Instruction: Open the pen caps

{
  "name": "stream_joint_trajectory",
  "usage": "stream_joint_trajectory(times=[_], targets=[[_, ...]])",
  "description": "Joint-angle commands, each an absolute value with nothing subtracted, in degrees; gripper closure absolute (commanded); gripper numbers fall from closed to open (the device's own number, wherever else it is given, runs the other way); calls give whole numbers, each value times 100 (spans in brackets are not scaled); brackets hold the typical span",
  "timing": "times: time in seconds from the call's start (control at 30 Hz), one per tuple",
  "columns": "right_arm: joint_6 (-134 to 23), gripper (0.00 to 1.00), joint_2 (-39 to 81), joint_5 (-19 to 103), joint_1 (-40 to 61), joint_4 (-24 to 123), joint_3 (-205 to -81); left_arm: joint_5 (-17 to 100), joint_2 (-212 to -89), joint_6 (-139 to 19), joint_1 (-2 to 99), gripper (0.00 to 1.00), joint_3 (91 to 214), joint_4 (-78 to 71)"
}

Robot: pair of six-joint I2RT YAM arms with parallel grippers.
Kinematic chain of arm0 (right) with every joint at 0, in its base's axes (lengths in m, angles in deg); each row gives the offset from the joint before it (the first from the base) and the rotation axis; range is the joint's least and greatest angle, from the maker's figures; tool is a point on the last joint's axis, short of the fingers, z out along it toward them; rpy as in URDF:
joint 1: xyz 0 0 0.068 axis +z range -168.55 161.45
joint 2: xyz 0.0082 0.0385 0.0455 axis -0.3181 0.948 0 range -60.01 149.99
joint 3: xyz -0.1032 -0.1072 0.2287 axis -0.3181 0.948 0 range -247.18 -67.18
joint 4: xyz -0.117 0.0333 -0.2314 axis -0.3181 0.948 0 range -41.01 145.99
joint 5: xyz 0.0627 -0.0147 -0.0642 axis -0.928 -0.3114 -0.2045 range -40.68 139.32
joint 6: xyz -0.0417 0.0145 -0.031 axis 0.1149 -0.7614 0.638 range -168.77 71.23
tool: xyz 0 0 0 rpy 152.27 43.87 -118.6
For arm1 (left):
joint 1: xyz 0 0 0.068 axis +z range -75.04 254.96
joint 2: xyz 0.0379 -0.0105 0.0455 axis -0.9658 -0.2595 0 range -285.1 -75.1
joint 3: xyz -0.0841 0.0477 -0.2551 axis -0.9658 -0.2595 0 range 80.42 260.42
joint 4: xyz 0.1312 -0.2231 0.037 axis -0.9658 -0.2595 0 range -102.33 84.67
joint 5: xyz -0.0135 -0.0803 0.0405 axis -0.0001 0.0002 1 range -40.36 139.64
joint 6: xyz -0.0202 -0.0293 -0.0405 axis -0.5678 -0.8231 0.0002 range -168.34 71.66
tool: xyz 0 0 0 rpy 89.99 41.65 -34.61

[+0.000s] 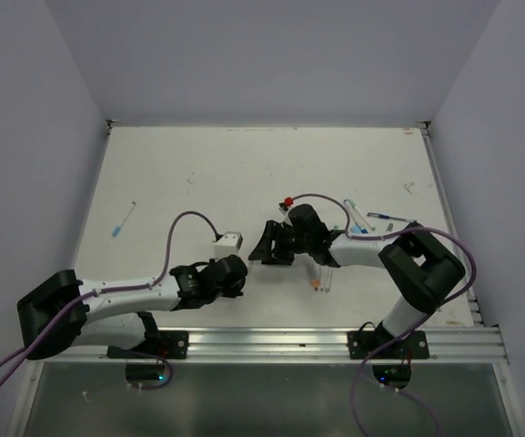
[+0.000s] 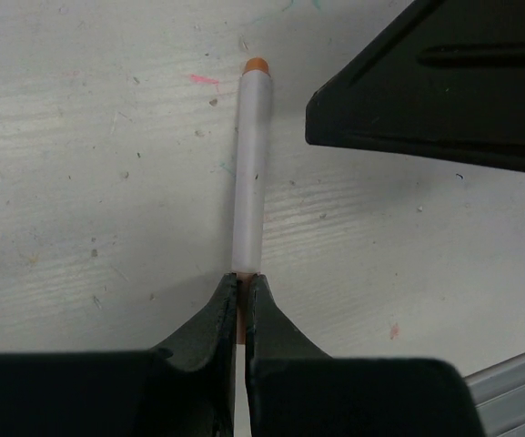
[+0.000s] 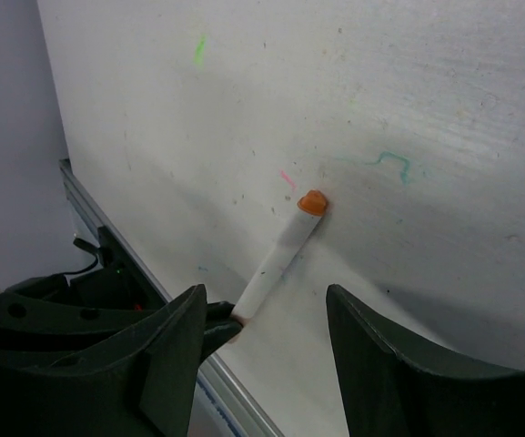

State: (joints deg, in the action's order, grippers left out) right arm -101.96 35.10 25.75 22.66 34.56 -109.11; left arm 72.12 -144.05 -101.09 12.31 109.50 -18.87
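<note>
A pen with a white barrel and a small orange far end is held just above the table. My left gripper is shut on its near end, where a sliver of orange shows between the jaws. That same pen lies in the right wrist view, its orange end pointing away. My right gripper is open, its fingers off to one side of the barrel without touching it. In the top view the left gripper and right gripper face each other at mid-table.
A pen with a light blue cap lies at the far left. Several pens lie behind the right arm, and an orange piece sits by a clear barrel near it. A metal rail runs along the near edge.
</note>
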Motion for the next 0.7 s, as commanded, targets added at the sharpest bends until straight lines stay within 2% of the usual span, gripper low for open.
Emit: stream_joint_trajectory(times=[0.0, 0.4, 0.6, 0.63, 0.67], targets=[[-10555, 41, 3649, 2550, 2433, 2878, -10718, 7319, -14251, -9993, 1212, 100, 11206, -2019], [-11372, 42, 4430, 2647, 2865, 1639, -10436, 7240, -14243, -9993, 1203, 100, 11285, -2019], [-11417, 45, 4405, 2945, 2909, 1735, -10383, 7319, -14400, -10020, 1203, 100, 11268, -2185], [-11364, 46, 4327, 2998, 2917, 1866, -10383, 7311, -14462, -10046, 1212, 98, 11250, -2255], [-11294, 47, 4256, 3086, 2909, 1989, -10383, 7311, -14523, -10090, 1203, 91, 11241, -2291]])
